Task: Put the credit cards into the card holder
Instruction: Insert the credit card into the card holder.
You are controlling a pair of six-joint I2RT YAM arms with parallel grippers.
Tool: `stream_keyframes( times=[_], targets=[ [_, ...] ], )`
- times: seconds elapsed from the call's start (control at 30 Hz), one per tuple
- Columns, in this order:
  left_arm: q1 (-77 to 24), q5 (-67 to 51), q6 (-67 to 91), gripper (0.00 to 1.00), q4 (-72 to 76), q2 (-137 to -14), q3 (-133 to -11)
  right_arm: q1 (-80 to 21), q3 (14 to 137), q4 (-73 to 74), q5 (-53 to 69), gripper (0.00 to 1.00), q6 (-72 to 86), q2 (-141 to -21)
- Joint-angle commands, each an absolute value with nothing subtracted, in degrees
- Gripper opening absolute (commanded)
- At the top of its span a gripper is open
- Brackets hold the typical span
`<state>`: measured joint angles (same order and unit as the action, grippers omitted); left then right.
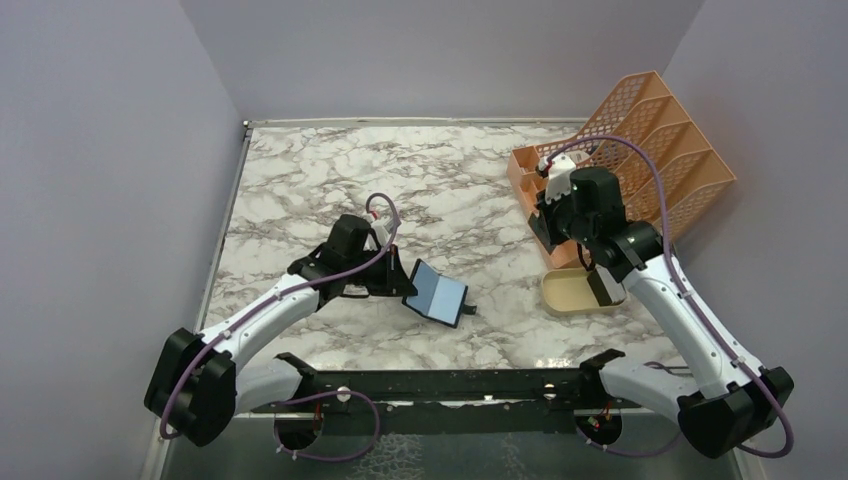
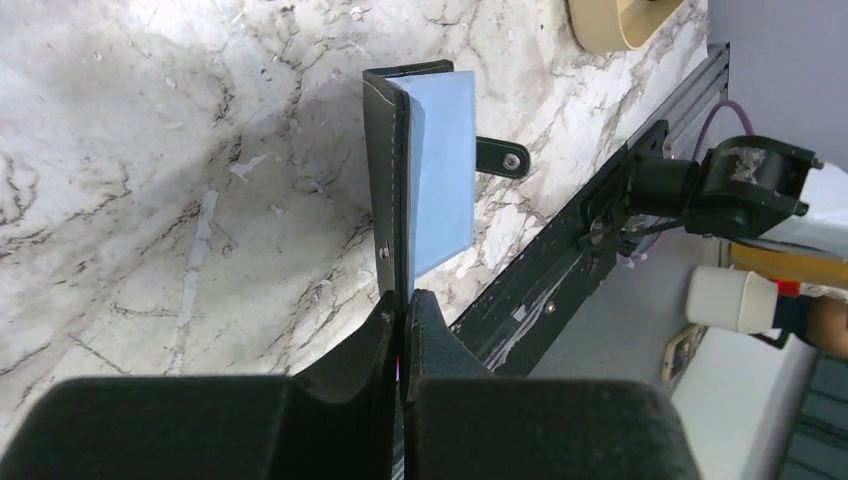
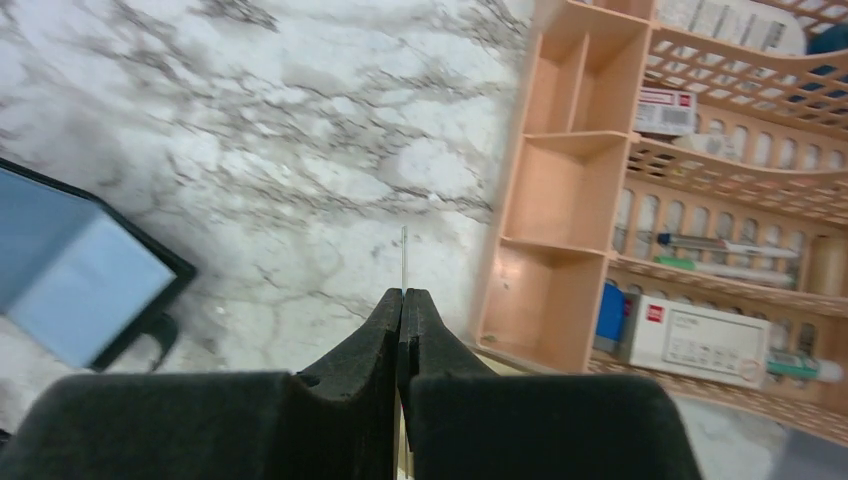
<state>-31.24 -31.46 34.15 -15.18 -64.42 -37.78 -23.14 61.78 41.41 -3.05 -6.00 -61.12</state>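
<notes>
At mid-table, the left gripper [image 2: 404, 305] pinches the card holder [image 2: 385, 170] by one flap, presumably to keep its pocket open and reachable; its inner pages are pale blue. Beside the orange rack [image 3: 565, 190], the right gripper [image 3: 403, 300] clamps a card [image 3: 403, 255] edge-on, likely for slotting.

The table [image 1: 330, 170] is white marble with grey veins. The holder [image 2: 385, 180] is black, and its inner pages are pale blue. The rack [image 1: 660, 140] is orange mesh and the dish [image 1: 570, 293] is tan. The arms [image 1: 265, 312] are white with black joints, and their cables [image 1: 620, 137] are purple. A box [image 3: 700, 338] is white with a red mark. The walls [image 1: 100, 150] are pale lilac-grey.
</notes>
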Motion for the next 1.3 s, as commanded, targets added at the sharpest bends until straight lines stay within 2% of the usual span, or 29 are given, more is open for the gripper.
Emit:
stream_keyframes(
  times=[0.0,0.3,0.43,0.6,0.87,1.13,1.27],
  targets=[
    [-31.29,-32.98,41.89,0.00,-5.95,-66.38,-35.34,-22.83,60.62,33.69,7.28,0.01,4.56,-59.96],
    [-31.38,-30.24,55.60,0.00,15.14,-73.07,-27.86,-22.81,48.66,15.19,20.39,0.01,38.41,-59.26],
    [-31.73,-28.93,58.55,0.01,17.67,-77.18,-27.11,-23.13,43.87,8.91,24.46,0.01,43.84,-62.79],
    [-32.59,-26.98,59.25,0.09,17.67,-79.11,-26.53,-24.74,38.38,2.80,22.05,0.01,49.84,-65.77],
    [-33.92,-26.56,59.23,0.17,17.54,-79.81,-24.06,-30.63,36.20,1.21,18.07,0.01,49.14,-71.80],
    [-34.01,-23.77,55.73,0.34,12.32,-76.22,-22.26,-36.51,38.59,2.55,14.43,0.01,46.16,-80.24],
    [-34.01,-23.44,53.94,0.37,10.41,-75.92,-22.06,-36.83,38.14,1.74,11.72,0.01,45.44,-81.62]
  ],
)
